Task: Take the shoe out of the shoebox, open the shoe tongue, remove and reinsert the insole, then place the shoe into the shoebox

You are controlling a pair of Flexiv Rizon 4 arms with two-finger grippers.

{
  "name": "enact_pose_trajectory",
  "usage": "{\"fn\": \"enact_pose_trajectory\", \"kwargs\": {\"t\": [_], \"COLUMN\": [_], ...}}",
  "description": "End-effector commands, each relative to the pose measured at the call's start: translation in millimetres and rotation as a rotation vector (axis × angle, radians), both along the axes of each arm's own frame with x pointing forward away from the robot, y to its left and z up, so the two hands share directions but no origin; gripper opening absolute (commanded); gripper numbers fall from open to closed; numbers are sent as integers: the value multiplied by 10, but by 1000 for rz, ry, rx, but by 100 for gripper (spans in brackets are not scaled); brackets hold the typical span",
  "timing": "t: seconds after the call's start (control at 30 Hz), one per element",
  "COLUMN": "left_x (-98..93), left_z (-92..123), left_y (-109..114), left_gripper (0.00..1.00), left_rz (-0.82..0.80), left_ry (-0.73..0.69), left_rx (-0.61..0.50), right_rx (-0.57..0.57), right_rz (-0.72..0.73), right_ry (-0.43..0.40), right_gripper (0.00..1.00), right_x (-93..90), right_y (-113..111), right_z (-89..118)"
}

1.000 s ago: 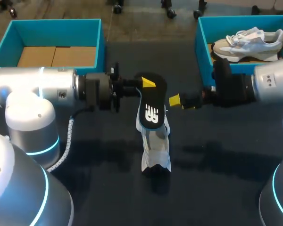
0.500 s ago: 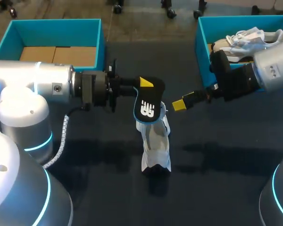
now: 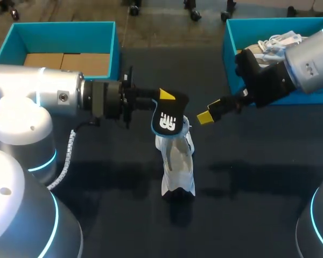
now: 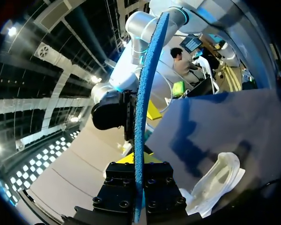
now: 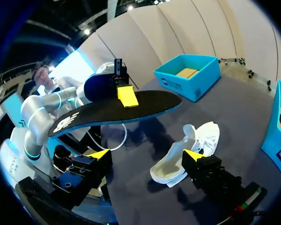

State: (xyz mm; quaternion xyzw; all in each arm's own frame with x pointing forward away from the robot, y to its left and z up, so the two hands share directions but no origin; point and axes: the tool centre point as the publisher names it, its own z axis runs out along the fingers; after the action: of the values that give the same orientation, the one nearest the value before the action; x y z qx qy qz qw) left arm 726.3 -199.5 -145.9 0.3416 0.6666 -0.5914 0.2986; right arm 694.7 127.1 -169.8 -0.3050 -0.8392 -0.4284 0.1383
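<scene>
Black, blue-backed insole [image 3: 170, 112], white shoe [image 3: 177, 164], teal shoebox [image 3: 64, 37].

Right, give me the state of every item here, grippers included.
left gripper: shut on the insole.
right gripper: open, holding nothing.
insole: out of the shoe, held in the air above it.
shoe: on the table, no insole in it.
left shoebox: open, no shoe inside.
right shoebox: open, second shoe inside.
</scene>
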Motion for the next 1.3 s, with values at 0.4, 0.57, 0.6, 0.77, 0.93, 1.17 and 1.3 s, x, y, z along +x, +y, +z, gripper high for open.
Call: {"fn": "enact_pose_trajectory", "kwargs": {"t": [0.4, 0.57, 0.6, 0.77, 0.93, 1.17, 1.3], "left_x": [-105, -158, -172, -224, -257, -325, -358], "left_z": [162, 191, 192, 182, 138, 88, 21], "left_y": [22, 19, 17, 12, -14, -71, -84], "left_gripper": [0, 0, 0, 0, 0, 0, 0], "left_rz": [17, 24, 25, 33, 44, 47, 57], "left_ry": [198, 272, 273, 334, 368, 403, 410], "left_rx": [49, 60, 60, 69, 71, 69, 90], "right_rx": [-88, -181, -194, -262, -293, -373, -382], "right_rz": [175, 220, 219, 261, 334, 347, 307], "right_ry": [-274, -348, -355, -415, -474, -505, -496], "right_gripper": [100, 100, 100, 100, 100, 100, 100], "right_x": [19, -11, -21, -65, -88, -146, -173], "right_y": [-24, -62, -66, -103, -92, -107, -151], "right_z": [-120, -161, -171, -235, -252, -262, -317]}}
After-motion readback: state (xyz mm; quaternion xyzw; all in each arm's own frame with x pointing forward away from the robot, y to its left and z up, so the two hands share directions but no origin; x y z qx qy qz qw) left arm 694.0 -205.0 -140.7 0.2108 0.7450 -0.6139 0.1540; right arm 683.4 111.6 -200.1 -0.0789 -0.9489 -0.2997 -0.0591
